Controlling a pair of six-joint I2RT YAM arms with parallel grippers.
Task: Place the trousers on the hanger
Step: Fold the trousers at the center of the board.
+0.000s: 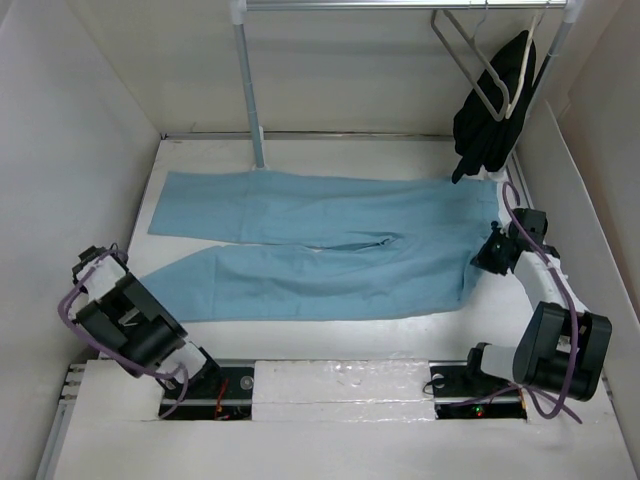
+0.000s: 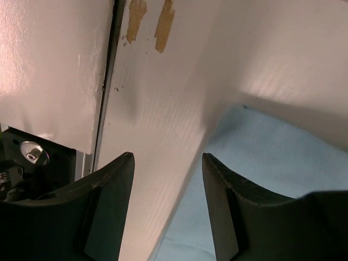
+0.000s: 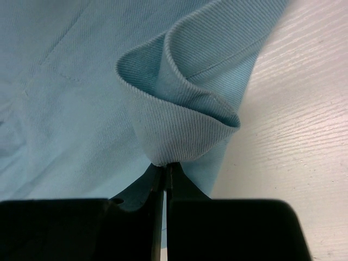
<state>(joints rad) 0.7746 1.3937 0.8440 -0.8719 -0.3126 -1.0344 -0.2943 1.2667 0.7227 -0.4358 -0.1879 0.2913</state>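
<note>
While trousers (image 1: 330,250) lie flat on table (image 1: 330,345), our right gripper (image 3: 165,171) pinches folded waistband edge (image 3: 179,128); our left gripper (image 2: 168,160) hangs spread, empty, beside leg hem (image 2: 255,136).

A black garment (image 1: 492,110) hangs off to my right on a cream-white hanger (image 1: 526,62), hooked over the metal rail (image 1: 400,5). The rail's post (image 1: 249,95) stands at the back of the white table (image 1: 330,338). Down by my left side, two tan marks (image 2: 163,24) show on a white surface.

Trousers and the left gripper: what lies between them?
Hardly anything, as shown in the left wrist view; the open left gripper hangs near the trousers.
</note>
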